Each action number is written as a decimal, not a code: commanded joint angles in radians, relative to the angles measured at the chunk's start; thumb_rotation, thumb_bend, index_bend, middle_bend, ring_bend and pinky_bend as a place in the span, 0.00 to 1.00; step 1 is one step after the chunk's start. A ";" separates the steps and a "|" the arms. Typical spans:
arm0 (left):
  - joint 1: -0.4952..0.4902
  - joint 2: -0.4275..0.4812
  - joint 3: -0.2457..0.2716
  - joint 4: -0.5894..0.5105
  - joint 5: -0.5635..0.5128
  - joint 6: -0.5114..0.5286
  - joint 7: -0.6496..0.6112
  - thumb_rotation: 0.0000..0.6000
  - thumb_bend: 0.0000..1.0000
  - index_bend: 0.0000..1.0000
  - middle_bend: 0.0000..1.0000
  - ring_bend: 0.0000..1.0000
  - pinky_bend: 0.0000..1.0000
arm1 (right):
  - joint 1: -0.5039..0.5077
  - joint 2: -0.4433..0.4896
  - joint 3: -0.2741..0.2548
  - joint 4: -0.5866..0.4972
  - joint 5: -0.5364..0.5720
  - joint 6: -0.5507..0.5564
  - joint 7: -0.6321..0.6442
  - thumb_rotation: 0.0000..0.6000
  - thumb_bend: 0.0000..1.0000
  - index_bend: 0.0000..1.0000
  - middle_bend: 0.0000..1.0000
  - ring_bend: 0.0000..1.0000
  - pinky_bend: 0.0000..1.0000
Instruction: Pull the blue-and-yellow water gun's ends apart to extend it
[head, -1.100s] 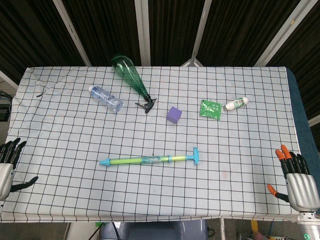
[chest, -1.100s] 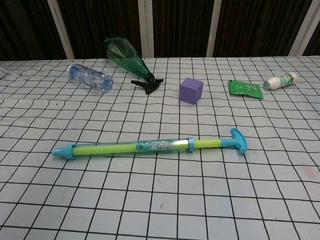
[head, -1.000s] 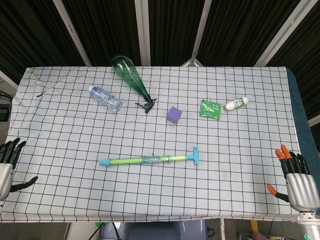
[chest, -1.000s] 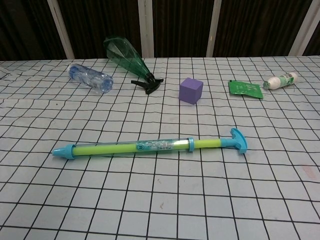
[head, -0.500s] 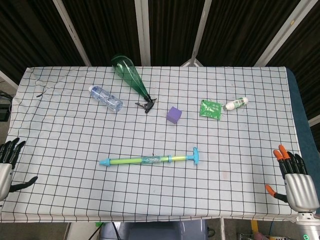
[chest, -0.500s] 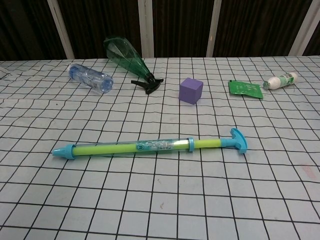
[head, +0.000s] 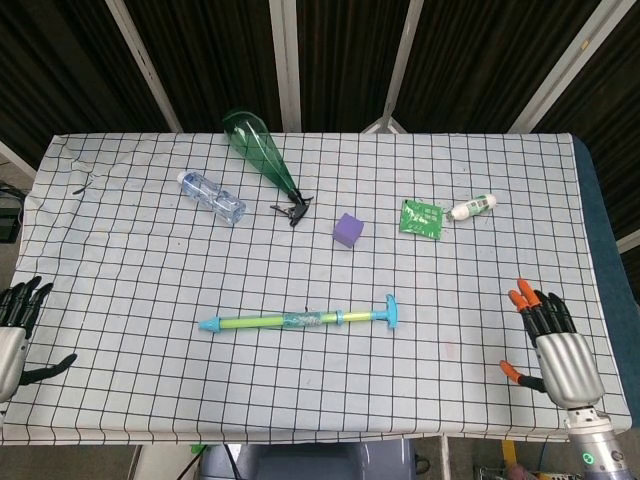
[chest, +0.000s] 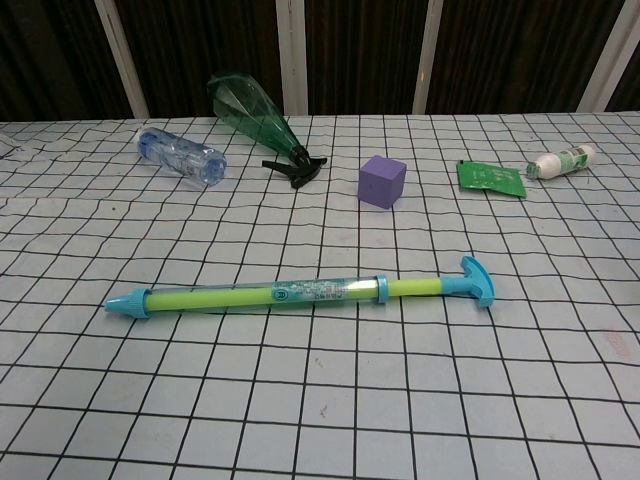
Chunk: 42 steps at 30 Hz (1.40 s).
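Observation:
The blue-and-yellow water gun (head: 300, 320) (chest: 300, 293) lies flat across the middle of the checked table, nozzle tip to the left and T-handle to the right. My right hand (head: 555, 358) hovers over the table's near right corner, fingers spread, holding nothing, well to the right of the handle. At the near left edge my left hand (head: 15, 335) is also open and empty, far from the nozzle tip. Neither hand shows in the chest view.
At the back lie a clear plastic bottle (head: 212, 197), a green spray bottle (head: 263, 157), a purple cube (head: 347, 230), a green packet (head: 421, 217) and a small white bottle (head: 472, 208). The checked cloth (head: 120, 280) covers the table except for a blue strip along its right edge.
My right hand has moved left, coming in over the table's near right corner. The left hand and the water gun have not moved.

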 joint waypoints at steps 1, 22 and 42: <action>-0.001 -0.001 0.001 0.000 0.002 -0.001 0.005 1.00 0.15 0.00 0.00 0.00 0.00 | 0.047 -0.013 0.010 -0.050 -0.004 -0.063 -0.031 1.00 0.20 0.17 0.01 0.00 0.00; -0.007 0.001 -0.003 -0.011 -0.036 -0.030 0.037 1.00 0.15 0.01 0.00 0.00 0.00 | 0.249 -0.303 0.126 -0.063 0.239 -0.317 -0.376 1.00 0.21 0.43 0.11 0.00 0.00; -0.016 -0.003 -0.007 -0.008 -0.048 -0.046 0.040 1.00 0.15 0.02 0.00 0.00 0.00 | 0.399 -0.523 0.177 0.121 0.417 -0.398 -0.525 1.00 0.23 0.49 0.14 0.00 0.00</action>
